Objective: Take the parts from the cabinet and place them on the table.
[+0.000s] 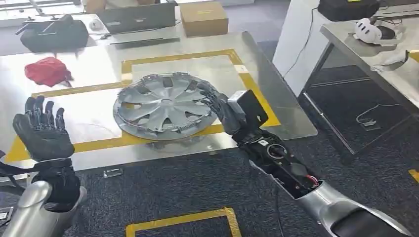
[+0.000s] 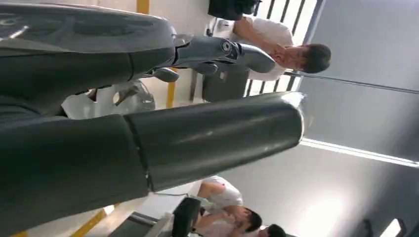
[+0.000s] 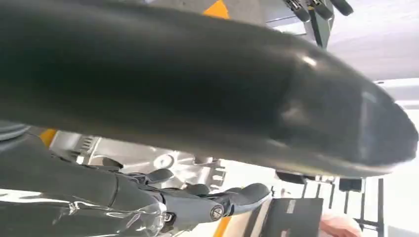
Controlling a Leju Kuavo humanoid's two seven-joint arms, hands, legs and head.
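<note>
Right hand (image 1: 217,106) open beside hubcap (image 1: 163,106) rim, hubcap flat, face down on table (image 1: 276,98), left hand (image 1: 42,131) spread, holding nothing

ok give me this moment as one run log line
part: hubcap on table, over yellow tape | right hand: open, beside hubcap's rim | left hand: raised, open, holds nothing | stage: placing

floor: dark grey carpet (image 1: 197,187) with yellow tape outline (image 1: 183,219) | furniture: reflective steel table (image 1: 276,89) taped in yellow; second grey table (image 1: 365,47) at right; white wall panel (image 1: 296,34) between them | light: bright glare on tabletop's left edge
</note>
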